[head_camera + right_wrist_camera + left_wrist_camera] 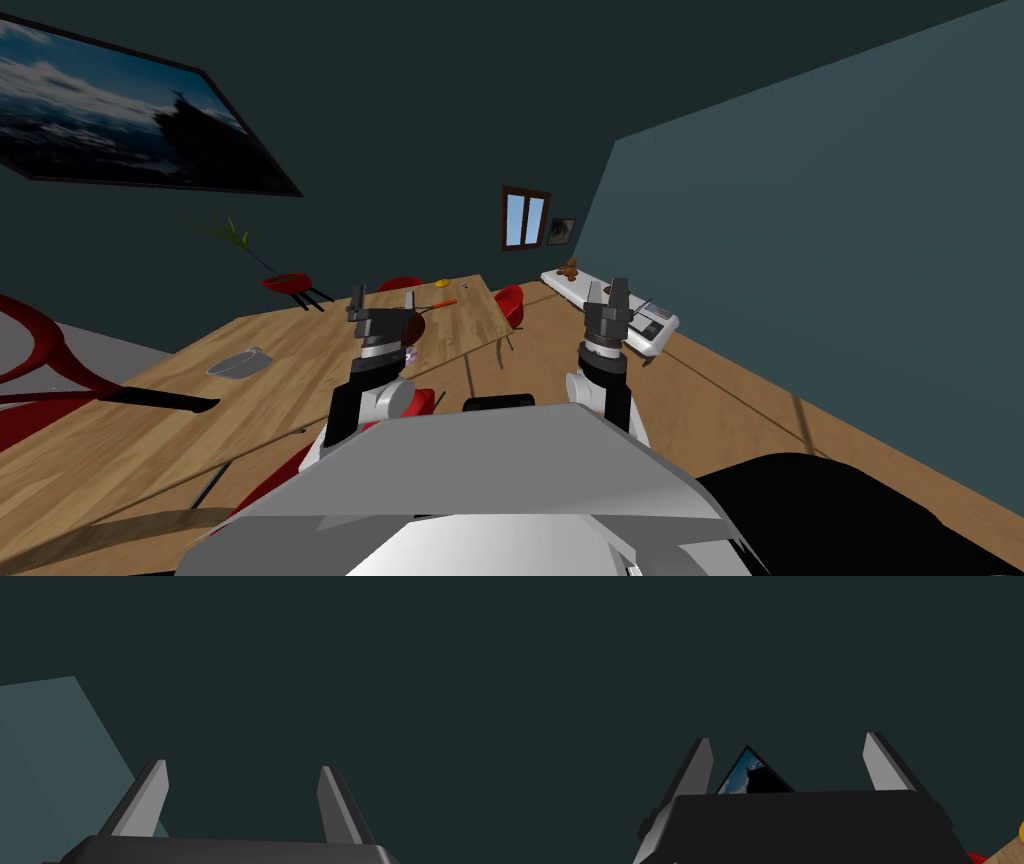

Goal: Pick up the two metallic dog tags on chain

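Observation:
A small flat grey thing (238, 362) lies on the wooden table (300, 340) to my left; it is too small to tell whether it is the dog tags. My left gripper (383, 298) is raised over the table's near side, to the right of that grey thing and well apart from it. Its fingers (702, 761) stand open with nothing between them. My right gripper (610, 291) is held up beside the table over the floor. It is open too (242, 765) and holds nothing.
Near the left gripper the table carries a brown thing (415, 325), an orange stick (445, 303), a yellow item (443, 283) and a small purple item (410, 352). Red chairs (510, 303) stand around the table. A low white cabinet (625, 310) lines the right wall.

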Controlling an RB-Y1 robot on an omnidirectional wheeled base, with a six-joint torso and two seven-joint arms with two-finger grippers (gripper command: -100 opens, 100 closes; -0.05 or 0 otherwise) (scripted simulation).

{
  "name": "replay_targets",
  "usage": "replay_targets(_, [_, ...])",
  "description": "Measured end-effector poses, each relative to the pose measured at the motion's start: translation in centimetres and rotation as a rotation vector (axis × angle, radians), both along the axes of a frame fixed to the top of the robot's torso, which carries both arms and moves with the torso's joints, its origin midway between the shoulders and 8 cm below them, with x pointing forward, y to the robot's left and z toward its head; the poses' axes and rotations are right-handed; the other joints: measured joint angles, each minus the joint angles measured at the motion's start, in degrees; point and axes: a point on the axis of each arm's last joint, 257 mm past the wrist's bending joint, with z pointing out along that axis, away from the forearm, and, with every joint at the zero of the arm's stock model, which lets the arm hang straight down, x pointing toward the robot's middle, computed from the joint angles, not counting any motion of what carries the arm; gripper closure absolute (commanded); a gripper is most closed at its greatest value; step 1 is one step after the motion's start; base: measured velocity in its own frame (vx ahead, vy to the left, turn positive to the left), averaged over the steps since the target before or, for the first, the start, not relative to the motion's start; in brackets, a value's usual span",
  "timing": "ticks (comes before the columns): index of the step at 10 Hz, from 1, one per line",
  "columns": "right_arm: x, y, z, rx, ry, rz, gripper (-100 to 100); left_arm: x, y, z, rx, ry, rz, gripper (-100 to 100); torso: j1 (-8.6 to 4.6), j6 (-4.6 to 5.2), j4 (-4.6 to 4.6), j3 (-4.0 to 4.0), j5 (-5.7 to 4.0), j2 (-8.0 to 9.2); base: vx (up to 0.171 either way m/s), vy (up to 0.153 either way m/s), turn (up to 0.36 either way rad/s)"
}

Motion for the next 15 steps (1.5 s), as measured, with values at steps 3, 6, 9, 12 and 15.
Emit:
replay_targets(3, [0.0, 0.0, 0.0, 0.0, 0.0, 0.0, 0, 2.1, 1.7, -3.3, -0.134, 0.071, -0.041, -100, 0.03, 0.01, 0.0, -0.01, 0.01, -0.01, -0.009, 0.02, -0.029])
replay_targets(6, [0.0, 0.0, 0.0, 0.0, 0.0, 0.0, 0, 3.6, 3.0, -6.0, -0.258, 0.127, -0.073, -100, 0.0, 0.01, -0.01, -0.02, 0.0, -0.03, -0.005, 0.014, -0.025])
replay_targets(9, [0.0, 0.0, 0.0, 0.0, 0.0, 0.0, 0, 4.3, 4.2, -9.2, -0.38, 0.181, -0.099, -100, -0.02, 0.01, -0.01, -0.03, 0.0, -0.05, 0.002, 0.011, -0.024])
replay_targets(12, [0.0, 0.0, 0.0, 0.0, 0.0, 0.0, 0, 5.5, 4.8, -12.7, -0.491, 0.236, -0.12, -100, -0.05, 0.01, -0.02, -0.05, -0.01, -0.08, 0.012, 0.004, -0.031])
replay_targets(15, [0.0, 0.0, 0.0, 0.0, 0.0, 0.0, 0, 6.3, 5.4, -17.2, -0.609, 0.311, -0.136, -100, -0.08, 0.0, -0.03, -0.07, -0.02, -0.12, 0.022, -0.008, -0.028])
